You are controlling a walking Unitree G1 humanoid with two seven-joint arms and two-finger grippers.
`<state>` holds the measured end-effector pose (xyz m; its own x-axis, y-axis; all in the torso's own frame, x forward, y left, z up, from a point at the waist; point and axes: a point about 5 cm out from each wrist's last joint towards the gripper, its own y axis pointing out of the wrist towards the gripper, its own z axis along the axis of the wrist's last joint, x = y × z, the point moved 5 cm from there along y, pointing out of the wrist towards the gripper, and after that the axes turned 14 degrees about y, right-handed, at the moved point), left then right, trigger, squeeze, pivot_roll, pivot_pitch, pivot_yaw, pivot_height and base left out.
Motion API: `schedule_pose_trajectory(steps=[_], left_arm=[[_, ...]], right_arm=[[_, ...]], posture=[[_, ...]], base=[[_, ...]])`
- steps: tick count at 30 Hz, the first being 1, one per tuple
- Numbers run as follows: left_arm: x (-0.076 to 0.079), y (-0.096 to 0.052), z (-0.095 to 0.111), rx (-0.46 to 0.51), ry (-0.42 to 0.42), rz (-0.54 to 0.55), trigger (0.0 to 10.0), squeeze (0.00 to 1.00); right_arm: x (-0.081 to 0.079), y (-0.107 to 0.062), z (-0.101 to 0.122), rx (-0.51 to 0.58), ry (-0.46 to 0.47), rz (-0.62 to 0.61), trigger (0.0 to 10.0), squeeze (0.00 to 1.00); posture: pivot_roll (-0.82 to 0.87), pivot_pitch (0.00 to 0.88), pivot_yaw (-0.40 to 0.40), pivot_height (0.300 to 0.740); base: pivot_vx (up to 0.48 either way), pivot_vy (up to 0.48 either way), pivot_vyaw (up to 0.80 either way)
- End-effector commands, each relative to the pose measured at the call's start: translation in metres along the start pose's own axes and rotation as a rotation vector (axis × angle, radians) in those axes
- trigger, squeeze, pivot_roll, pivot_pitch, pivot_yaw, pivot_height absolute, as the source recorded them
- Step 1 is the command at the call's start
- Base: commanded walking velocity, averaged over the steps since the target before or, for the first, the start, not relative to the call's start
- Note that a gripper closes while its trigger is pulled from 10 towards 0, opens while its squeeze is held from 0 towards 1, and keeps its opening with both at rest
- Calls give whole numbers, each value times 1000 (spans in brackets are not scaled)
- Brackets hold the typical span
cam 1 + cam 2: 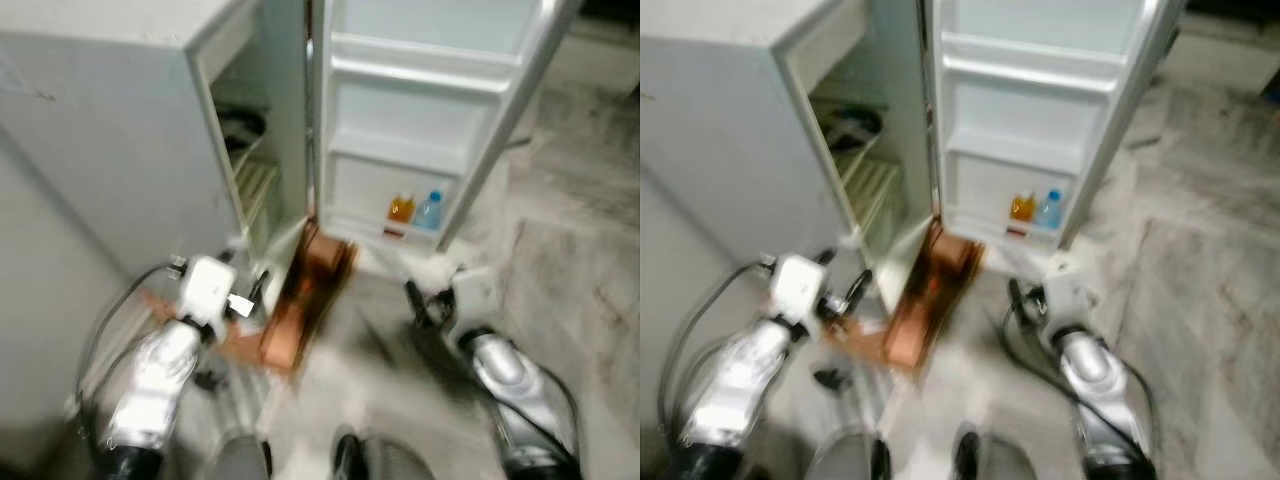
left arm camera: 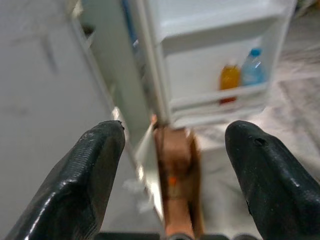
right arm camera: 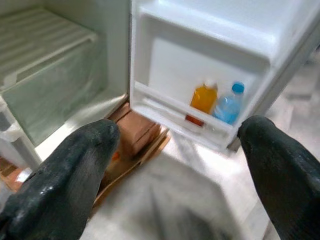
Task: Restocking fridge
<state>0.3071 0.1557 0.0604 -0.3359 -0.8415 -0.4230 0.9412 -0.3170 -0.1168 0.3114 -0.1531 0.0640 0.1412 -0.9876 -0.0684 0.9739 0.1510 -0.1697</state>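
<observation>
A small white fridge stands open, its door swung wide to the right. On the door's lowest shelf stand an orange bottle and a blue-capped water bottle, also seen as the orange bottle and water bottle in the right wrist view. A brown cardboard box lies on the floor at the fridge's foot. My left gripper is open and empty, held low before the fridge. My right gripper is open and empty, facing the door shelf.
Inside the fridge are a wire shelf, a dark object on the upper shelf and a clear drawer. Grey stone floor spreads to the right. A pale wall stands on the left.
</observation>
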Motion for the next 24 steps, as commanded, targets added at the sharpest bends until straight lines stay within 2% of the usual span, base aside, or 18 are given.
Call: schedule_pose_trajectory(steps=[1,6,7,8,10,13,14,16,21,24], left_arm=[[-5,1,10,22,21,34,10000,0],[-10,-8,1,-14,-5,64,10000,0],[-11,-9,-3,-31,-7,74,10000,0],[-13,-12,-11,-61,-6,96,10000,0],[-12,-14,-14,-72,-9,100,10000,0],[-12,-17,-17,-87,-25,109,10000,0],[-13,-19,-18,-89,-30,115,10000,0],[-14,-20,-19,-89,-37,125,10000,0],[-12,-14,-17,-80,-51,138,10000,0],[-7,-5,-6,-42,-41,121,10000,0]], right_arm=[[7,4,23,68,-30,-30,10000,0],[-4,9,42,159,-41,-36,10000,0],[-13,9,41,149,-25,18,10000,0],[-25,7,42,147,56,86,10000,0],[-31,4,44,159,69,118,10000,0],[-25,3,45,174,37,70,10000,0],[-17,5,41,162,24,20,10000,0],[-13,5,35,142,52,-7,10000,0],[-14,7,32,132,146,-8,10000,0],[-18,9,47,201,125,12,10000,0]], posture=[[122,143,22,740],[109,156,24,740],[104,157,24,740],[94,156,25,740],[83,149,25,740],[63,136,26,740],[55,130,22,740],[43,119,15,740],[32,104,6,740],[29,108,7,740]], base=[[337,-337,0],[353,-322,0],[364,-307,0],[382,-285,0],[398,-266,0],[401,-261,0],[412,-244,0],[416,-122,0],[420,0,0],[420,0,0]])
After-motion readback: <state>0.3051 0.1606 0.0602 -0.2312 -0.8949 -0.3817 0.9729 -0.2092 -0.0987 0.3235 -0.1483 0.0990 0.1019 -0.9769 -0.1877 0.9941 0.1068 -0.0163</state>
